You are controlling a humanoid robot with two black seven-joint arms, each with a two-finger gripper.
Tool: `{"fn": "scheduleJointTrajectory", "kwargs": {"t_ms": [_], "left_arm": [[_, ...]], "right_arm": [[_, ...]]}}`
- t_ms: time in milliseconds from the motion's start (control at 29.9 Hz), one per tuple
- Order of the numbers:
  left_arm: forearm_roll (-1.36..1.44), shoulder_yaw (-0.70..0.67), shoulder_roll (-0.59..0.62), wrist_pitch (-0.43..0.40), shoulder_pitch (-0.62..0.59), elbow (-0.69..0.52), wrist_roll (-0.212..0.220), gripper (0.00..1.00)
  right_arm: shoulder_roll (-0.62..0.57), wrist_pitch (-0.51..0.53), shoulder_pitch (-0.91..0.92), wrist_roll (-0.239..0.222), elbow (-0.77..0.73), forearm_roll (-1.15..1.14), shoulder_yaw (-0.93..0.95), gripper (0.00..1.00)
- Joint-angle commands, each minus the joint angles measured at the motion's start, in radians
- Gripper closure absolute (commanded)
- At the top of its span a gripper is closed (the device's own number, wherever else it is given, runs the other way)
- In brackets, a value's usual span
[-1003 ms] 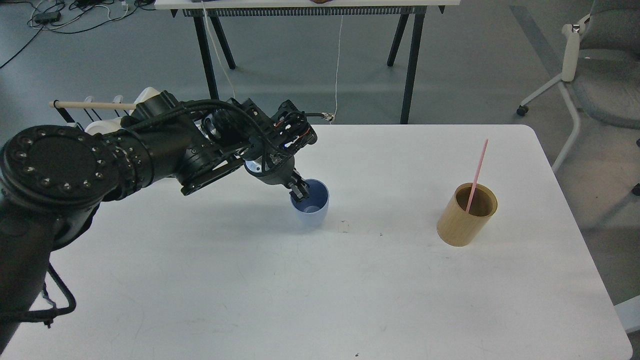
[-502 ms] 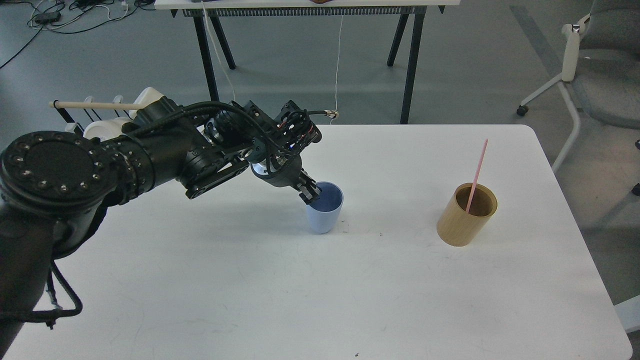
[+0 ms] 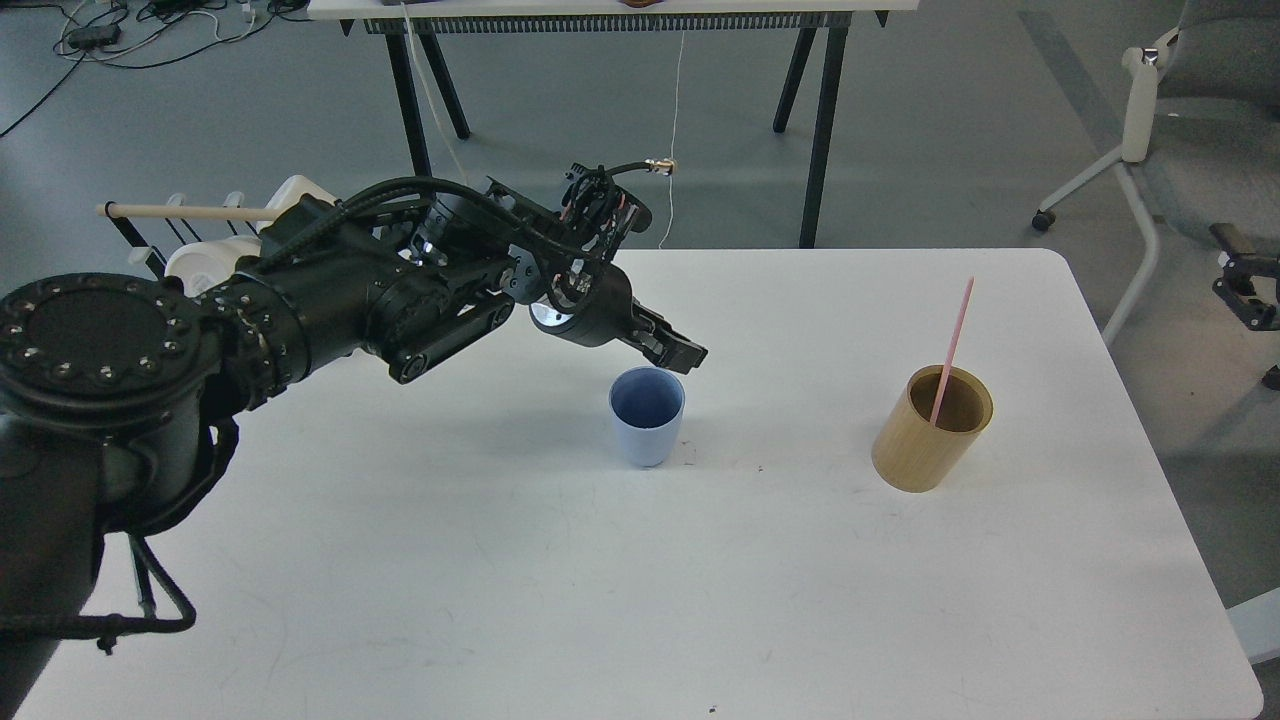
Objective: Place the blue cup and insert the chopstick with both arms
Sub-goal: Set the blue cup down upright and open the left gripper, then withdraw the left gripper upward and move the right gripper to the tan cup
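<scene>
White table (image 3: 560,600) under my head camera, grey floor behind | blue cup (image 3: 647,416) upright near the table's middle, touching nothing | left gripper (image 3: 683,354) just above the cup's rim, holding nothing; I cannot tell its jaw gap | pink chopstick (image 3: 951,352) leaning in wooden holder (image 3: 932,428), well right of the cup | right gripper partly in view at the far right edge

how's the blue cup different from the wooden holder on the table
The blue cup is pale blue with a tapered body; the wooden holder is tan with straight sides. The blue cup looks smaller and empty, while the wooden holder is wider and has a pink chopstick leaning in it. The blue cup sits mid-table just below the left claw; the wooden holder stands off to the right. Both stand upright, open-topped, on the white table.
</scene>
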Motion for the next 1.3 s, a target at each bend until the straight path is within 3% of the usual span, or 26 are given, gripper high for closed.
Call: {"fn": "scheduleJointTrajectory", "kwargs": {"t_ms": [0,33,201,334,401,702,970,1271], "left_arm": [[-0.191,-0.189,0.068,0.0,0.07,0.016,0.0,0.03],[-0.248,-0.235,0.082,0.0,0.088,0.016,0.0,0.03],[-0.639,-0.459,0.128,0.0,0.202,0.01,0.0,0.03],[-0.948,-0.518,0.147,0.0,0.268,0.007,0.0,0.02],[-1.07,-0.521,0.145,0.0,0.291,0.007,0.0,0.02],[-1.188,-0.515,0.142,0.0,0.306,0.008,0.0,0.01],[-1.188,-0.51,0.137,0.0,0.326,0.016,0.0,0.01],[-1.188,-0.51,0.137,0.0,0.338,0.016,0.0,0.01]], "right_arm": [[-0.005,0.0,0.037,0.0,0.122,-0.266,-0.003,0.01],[-0.008,-0.008,0.037,0.0,0.162,-0.34,-0.006,0.01],[-0.022,-0.353,0.025,0.0,0.293,-0.771,-0.055,0.02],[-0.021,-0.556,0.026,0.0,0.294,-0.878,-0.17,0.03],[-0.021,-0.602,0.031,0.0,0.294,-0.881,-0.219,0.05],[0.037,-0.631,0.025,0.0,0.264,-0.888,-0.293,0.11],[0.142,-0.631,0.023,0.0,0.23,-0.888,-0.293,0.49],[0.134,-0.631,0.029,0.0,0.228,-0.888,-0.293,0.68]]}}
